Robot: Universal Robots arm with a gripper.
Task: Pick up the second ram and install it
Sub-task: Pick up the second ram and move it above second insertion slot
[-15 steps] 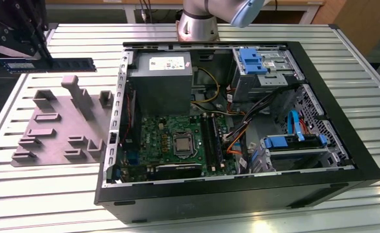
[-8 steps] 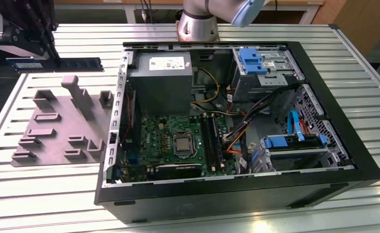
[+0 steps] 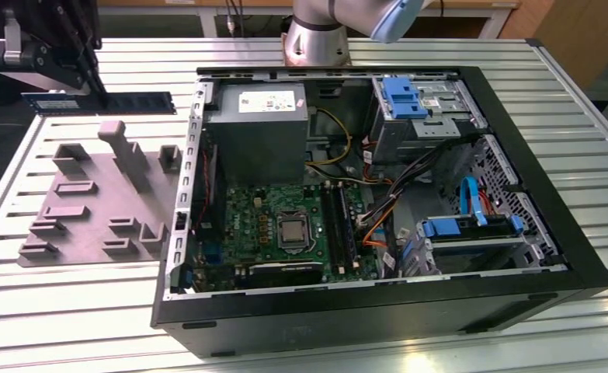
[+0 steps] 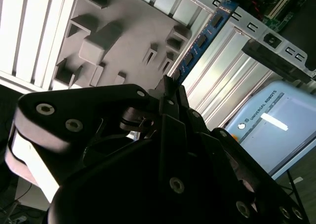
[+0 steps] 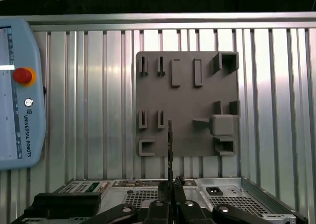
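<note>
Both jaws clamp the second ram (image 3: 138, 102).

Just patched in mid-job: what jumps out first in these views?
The gripper, at the exterior view's upper left, has its jaws shut on the second ram, held on edge, clear of the grey fixture plate. The open computer case sits at the centre, its motherboard exposed.

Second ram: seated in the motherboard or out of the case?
Out. The gripper grips the second ram outside the computer case, over the grey fixture plate.
</note>
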